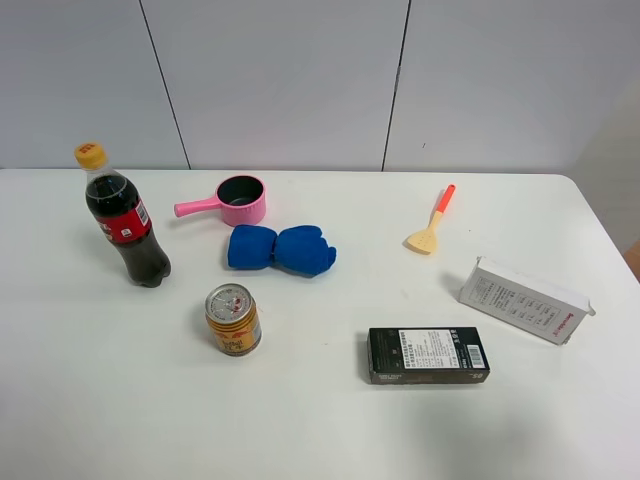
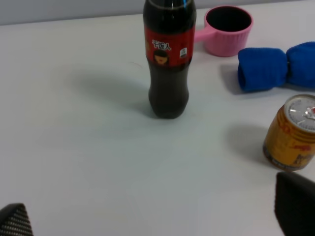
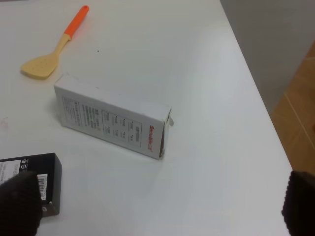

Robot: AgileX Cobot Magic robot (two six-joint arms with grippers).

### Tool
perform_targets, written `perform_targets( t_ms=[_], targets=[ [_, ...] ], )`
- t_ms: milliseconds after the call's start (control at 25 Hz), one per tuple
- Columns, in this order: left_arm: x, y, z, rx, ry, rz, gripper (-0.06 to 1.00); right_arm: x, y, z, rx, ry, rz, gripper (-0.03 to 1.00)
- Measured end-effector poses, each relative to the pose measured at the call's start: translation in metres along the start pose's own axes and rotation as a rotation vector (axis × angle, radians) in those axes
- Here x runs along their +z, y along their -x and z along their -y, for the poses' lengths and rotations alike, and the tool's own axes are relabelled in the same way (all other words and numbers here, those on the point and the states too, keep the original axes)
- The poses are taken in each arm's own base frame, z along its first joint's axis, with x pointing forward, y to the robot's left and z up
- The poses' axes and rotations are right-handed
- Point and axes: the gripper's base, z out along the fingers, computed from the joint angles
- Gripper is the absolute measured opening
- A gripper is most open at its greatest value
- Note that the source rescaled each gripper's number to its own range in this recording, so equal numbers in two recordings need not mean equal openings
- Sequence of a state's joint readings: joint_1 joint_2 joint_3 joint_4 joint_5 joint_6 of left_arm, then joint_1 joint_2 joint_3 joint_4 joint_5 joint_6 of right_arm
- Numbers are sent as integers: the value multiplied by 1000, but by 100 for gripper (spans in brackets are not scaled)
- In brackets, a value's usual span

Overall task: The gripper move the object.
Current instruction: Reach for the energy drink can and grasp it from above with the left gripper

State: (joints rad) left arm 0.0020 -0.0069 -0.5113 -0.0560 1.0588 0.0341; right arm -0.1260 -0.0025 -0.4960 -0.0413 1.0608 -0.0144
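The gold-yellow can (image 1: 233,320) with red markings and a silver pull-tab top stands upright on the white table (image 1: 320,420), left of centre. It also shows in the left wrist view (image 2: 291,133). No arm shows in the exterior high view. My left gripper (image 2: 152,216) is open and empty, with its black fingertips (image 2: 295,204) far apart; both tips are well above the table, away from the can. My right gripper (image 3: 157,206) is open and empty, hovering near the white box (image 3: 110,117).
A dark cola bottle (image 1: 125,222) stands left of the can. A pink pot (image 1: 238,200) and a blue cloth (image 1: 280,250) lie behind it. A black box (image 1: 427,355), the white box (image 1: 525,300) and an orange-handled spatula (image 1: 432,222) are on the right. The table's right edge (image 3: 256,98) is close.
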Motion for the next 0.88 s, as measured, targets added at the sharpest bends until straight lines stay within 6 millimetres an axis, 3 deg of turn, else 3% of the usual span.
perform_targets(
  t_ms=[480,880],
  targets=[
    [4,2,0,-13,-1,-24,100,0,0,0,0,0,0,100],
    [57,23,0,-51,-30,-346,100,0,0,0,0,0,0,100]
  ],
)
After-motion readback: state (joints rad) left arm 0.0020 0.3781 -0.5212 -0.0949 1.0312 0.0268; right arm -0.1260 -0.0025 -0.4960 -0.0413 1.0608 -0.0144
